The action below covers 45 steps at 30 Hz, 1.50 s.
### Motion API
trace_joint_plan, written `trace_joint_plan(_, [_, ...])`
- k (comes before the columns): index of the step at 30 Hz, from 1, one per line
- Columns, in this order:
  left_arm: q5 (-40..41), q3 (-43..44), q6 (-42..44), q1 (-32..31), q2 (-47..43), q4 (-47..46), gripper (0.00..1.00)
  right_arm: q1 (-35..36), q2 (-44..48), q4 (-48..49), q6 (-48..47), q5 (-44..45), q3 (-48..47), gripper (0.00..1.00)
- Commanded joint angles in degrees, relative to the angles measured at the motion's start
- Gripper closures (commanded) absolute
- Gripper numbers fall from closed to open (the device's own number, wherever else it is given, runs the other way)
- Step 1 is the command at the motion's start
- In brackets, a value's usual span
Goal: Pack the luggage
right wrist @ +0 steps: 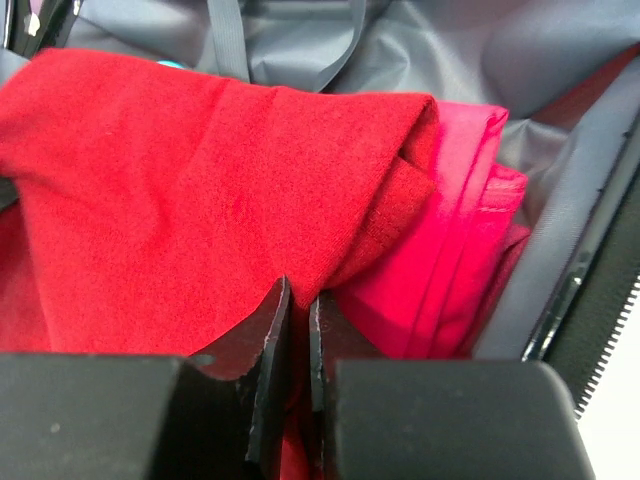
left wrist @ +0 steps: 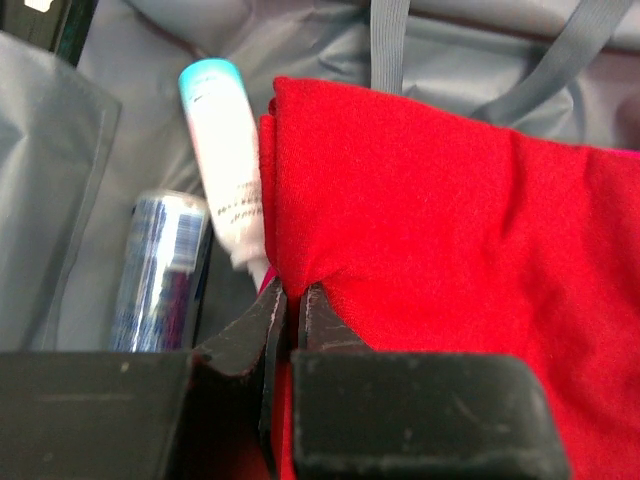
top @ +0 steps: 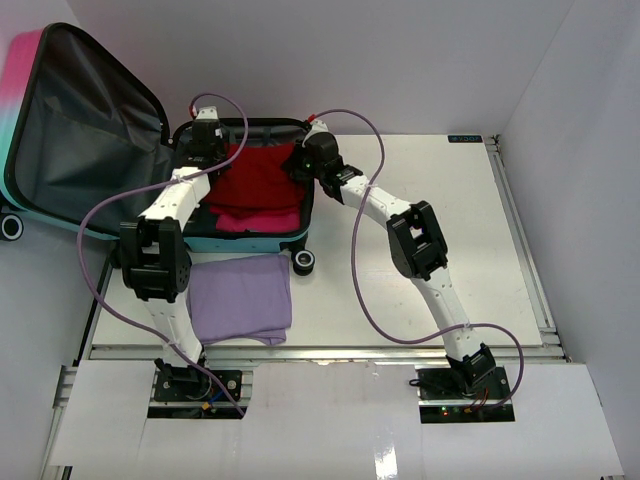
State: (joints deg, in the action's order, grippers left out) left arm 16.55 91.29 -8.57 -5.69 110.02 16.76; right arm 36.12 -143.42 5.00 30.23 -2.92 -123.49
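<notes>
Luggage: the luggage [top: 80,130] is lying open at the 10 o'clock corner of the desk [top: 430,200], with its lid leaning back toward 9 o'clock and its tub facing up.
Contents: a red garment [top: 255,180] is lying over a folded pink cloth [right wrist: 450,250]. A white tube [left wrist: 225,160] and a silver can [left wrist: 160,270] are sitting at the tub's 9 o'clock side; the tube is touching the red fabric.
Left gripper [left wrist: 290,295]: its jaws are standing nearly together, pinching the red garment's 9 o'clock edge.
Right gripper [right wrist: 298,290]: its jaws are pressing together, pinching the garment's 3 o'clock fold.
Waiting: a folded purple cloth [top: 240,298] is lying on the desk at 6 o'clock of the tub.
Handling: the shell is looking stiff and light, and on its back it is likely to slide if pushed. The lid's free rim is looking like the best hold. The garment is soft and limp, so edge pinches are suiting it.
</notes>
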Motion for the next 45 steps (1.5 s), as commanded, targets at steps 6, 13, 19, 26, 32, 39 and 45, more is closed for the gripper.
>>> trace_joint_plan(6, [-1.1, -0.8, 1.3, 0.9, 3.7, -8.5, 0.99, -0.9, 3.8, 7.3, -1.1, 5.1, 1.8, 0.92])
trace_joint_plan(13, [1.5, 2.1, 1.1, 1.0, 4.3, -7.4, 0.43, -2.0, 2.6, 7.0, -1.9, 2.8, 0.0, 0.8])
trace_joint_plan(19, [3.5, 9.5, -0.6, 1.5, 1.3, -3.3, 0.3, -2.4, 6.7, 4.9, -6.6, -0.5, 1.2, 0.47])
trace_joint_plan(26, [0.8, 14.9, -5.3, 1.4, 1.6, -0.8, 0.58, -2.5, 12.5, 2.2, -12.2, -0.6, 4.9, 0.53])
trace_joint_plan(32, [-0.9, 14.5, -7.5, 1.4, 6.3, -1.3, 1.0, -2.1, 10.2, 1.9, -12.6, -6.2, 4.0, 0.83])
trace_joint_plan(39, [0.5, 13.5, -9.0, 1.6, 12.9, -3.8, 1.0, -1.9, 8.4, 6.1, -12.0, -7.6, 8.5, 0.84])
trace_joint_plan(45, [0.7, 14.2, -7.3, 1.6, 16.7, -6.4, 1.0, -2.1, 7.0, 4.1, -13.1, -4.5, 7.6, 0.83])
